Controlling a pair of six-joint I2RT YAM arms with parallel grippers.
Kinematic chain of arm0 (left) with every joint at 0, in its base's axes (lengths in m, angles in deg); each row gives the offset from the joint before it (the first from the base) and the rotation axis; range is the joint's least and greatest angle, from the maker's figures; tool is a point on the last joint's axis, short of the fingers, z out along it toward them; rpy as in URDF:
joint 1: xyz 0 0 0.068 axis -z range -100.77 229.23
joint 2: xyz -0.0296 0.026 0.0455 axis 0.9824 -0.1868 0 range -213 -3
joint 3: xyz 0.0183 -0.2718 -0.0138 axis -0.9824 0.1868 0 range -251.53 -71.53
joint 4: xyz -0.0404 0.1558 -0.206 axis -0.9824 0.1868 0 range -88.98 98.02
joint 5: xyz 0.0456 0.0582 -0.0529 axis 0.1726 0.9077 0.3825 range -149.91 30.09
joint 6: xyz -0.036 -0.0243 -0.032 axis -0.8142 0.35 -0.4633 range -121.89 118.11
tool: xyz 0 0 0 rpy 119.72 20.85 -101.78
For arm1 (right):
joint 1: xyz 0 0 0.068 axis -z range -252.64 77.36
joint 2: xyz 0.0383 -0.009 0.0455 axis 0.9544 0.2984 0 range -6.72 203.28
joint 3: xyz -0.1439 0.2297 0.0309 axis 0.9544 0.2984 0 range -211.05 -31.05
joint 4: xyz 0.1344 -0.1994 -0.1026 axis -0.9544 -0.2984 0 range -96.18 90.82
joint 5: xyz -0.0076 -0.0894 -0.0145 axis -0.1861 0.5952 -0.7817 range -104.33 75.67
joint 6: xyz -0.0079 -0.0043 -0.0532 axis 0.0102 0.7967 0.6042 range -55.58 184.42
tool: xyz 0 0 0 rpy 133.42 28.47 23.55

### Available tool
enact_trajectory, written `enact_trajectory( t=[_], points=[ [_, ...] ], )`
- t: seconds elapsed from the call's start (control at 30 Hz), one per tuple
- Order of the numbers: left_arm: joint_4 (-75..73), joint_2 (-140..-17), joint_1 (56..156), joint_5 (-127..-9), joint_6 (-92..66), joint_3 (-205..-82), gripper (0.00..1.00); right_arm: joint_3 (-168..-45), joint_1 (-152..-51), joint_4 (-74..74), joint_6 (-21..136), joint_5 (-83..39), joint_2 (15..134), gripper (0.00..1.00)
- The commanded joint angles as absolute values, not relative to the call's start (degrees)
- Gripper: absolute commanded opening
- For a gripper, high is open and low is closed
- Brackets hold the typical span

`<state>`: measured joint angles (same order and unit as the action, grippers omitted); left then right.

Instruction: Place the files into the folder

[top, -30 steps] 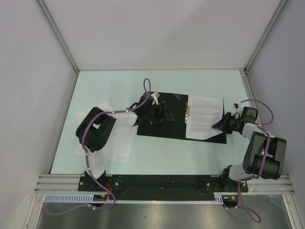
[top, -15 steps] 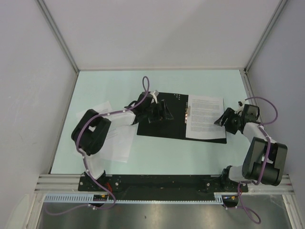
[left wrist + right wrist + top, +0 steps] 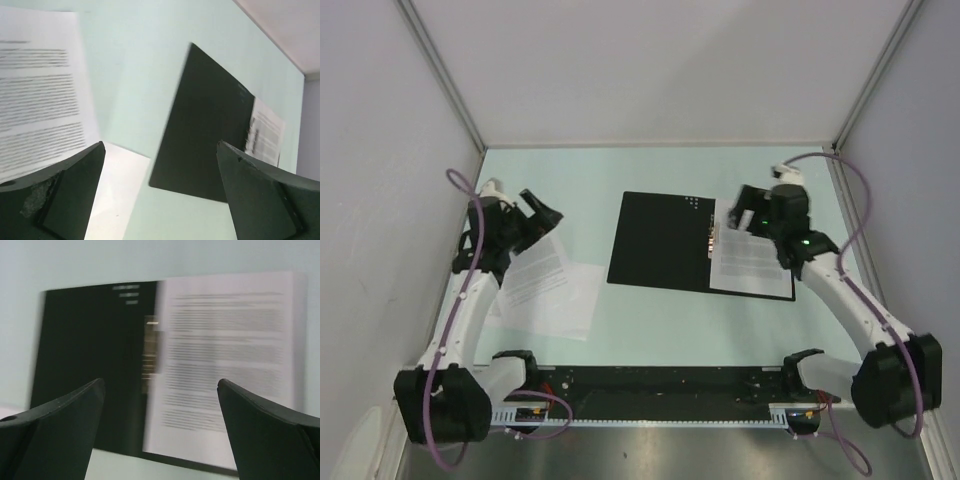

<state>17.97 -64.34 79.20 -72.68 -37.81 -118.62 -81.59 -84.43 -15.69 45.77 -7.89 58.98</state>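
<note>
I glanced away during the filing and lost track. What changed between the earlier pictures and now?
The left gripper left the open folder and swung left, over the loose sheets. The right gripper came off the right edge of the filed sheet, opened, and moved over its far end. Folder and sheets stayed put.

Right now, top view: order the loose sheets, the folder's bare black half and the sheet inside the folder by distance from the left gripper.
1. Loose sheets, left, by the left gripper.
2. Folder's bare black half, centre.
3. Sheet inside the folder, right.
</note>
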Motion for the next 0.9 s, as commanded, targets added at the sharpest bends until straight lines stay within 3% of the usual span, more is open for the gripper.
enact_trajectory(
  t=[0.0, 0.1, 0.23, 0.47, 0.63, 0.87],
  points=[
    [23.5, -62.5, 72.2, -72.6, -39.1, -115.5, 1.0, -88.2, -100.5, 4.8, 37.3, -8.4, 70.3, 1.0],
    [19.0, -64.7, 67.7, -73.0, -44.1, -112.5, 1.0, -98.8, -111.3, 9.7, 36.8, -9.2, 83.5, 1.0],
    [14.6, -71.7, 65.0, -71.0, -47.1, -112.8, 1.0, -110.0, -117.9, 15.5, 37.4, -10.0, 98.2, 1.0],
    [8.0, -80.9, 58.3, -73.0, -49.5, -111.8, 0.99, -138.4, -124.7, 6.0, 38.1, -13.7, 124.8, 1.0],
    [3.9, -85.5, 55.0, -75.4, -51.1, -110.3, 0.99, -152.8, -126.7, -2.0, 38.2, -14.9, 134.2, 0.99],
    [-0.4, -90.2, 52.2, -79.4, -55.3, -107.0, 0.99, -164.0, -128.3, -8.5, 36.4, -15.9, 143.5, 0.85]
  ],
)
